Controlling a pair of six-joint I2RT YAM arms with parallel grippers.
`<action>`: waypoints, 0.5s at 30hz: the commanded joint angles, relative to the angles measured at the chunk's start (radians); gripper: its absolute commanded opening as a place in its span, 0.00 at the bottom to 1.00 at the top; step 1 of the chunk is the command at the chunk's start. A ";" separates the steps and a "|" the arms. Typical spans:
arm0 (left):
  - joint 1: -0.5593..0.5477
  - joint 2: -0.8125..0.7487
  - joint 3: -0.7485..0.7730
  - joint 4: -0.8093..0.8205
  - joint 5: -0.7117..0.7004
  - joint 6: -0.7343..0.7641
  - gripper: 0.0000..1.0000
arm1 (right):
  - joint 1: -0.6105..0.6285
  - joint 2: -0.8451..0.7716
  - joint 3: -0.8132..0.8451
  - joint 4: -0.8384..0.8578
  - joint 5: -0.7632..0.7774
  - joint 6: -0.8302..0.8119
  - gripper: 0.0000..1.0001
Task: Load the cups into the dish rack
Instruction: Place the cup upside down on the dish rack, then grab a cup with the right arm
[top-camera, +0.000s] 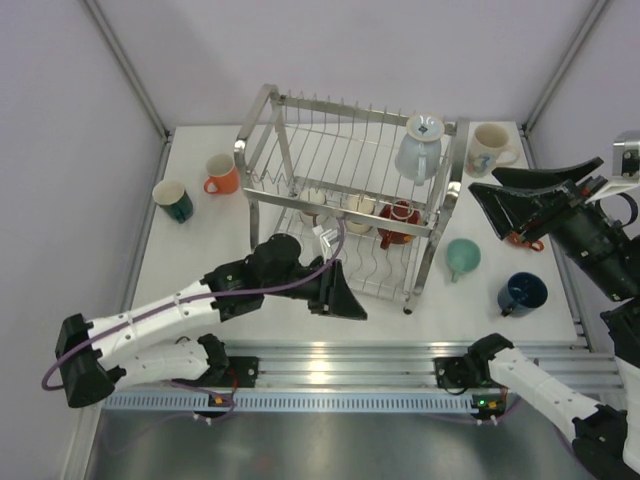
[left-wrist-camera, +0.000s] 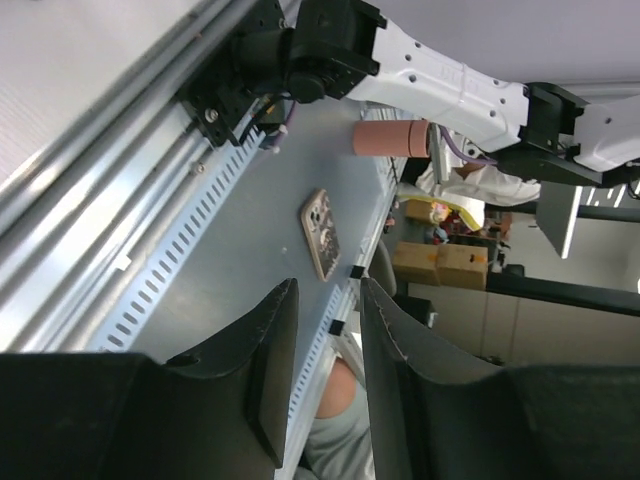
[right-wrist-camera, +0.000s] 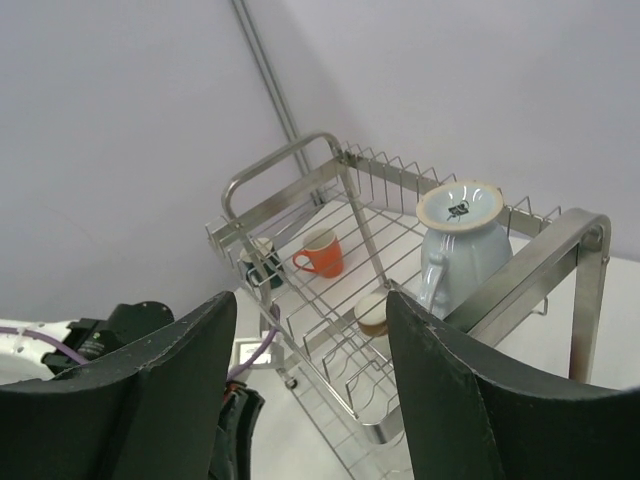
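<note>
The silver two-tier dish rack (top-camera: 270, 120) stands mid-table. A pale blue-grey mug (top-camera: 420, 148) sits upside down on its top tier. Two cream cups (top-camera: 358, 212) and a red cup (top-camera: 400, 222) lie in the lower tier. An orange mug (top-camera: 221, 174) and a teal mug (top-camera: 173, 201) stand left of the rack. A printed mug (top-camera: 490, 150), a mint cup (top-camera: 462, 258) and a navy cup (top-camera: 522, 293) stand to its right. My left gripper (top-camera: 350, 303) is open and empty at the rack's front. My right gripper (top-camera: 487, 208) is open and empty, raised beside the rack's right end.
The right wrist view shows the rack (right-wrist-camera: 290, 170), the blue-grey mug (right-wrist-camera: 460, 245), the orange mug (right-wrist-camera: 322, 255) and my right gripper (right-wrist-camera: 310, 300). The left wrist view faces off the table's near rail (left-wrist-camera: 120, 200), with my left gripper (left-wrist-camera: 328, 290) in front. Frame posts stand at the back corners.
</note>
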 joint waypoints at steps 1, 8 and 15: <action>-0.009 -0.099 0.038 0.105 0.025 -0.033 0.37 | -0.010 0.016 0.021 -0.019 -0.026 0.021 0.63; -0.009 -0.185 0.037 0.082 0.008 -0.102 0.37 | -0.010 0.014 0.059 -0.054 -0.020 0.020 0.63; -0.009 -0.290 0.066 0.067 0.025 -0.093 0.40 | -0.009 0.011 0.065 -0.060 -0.018 0.017 0.63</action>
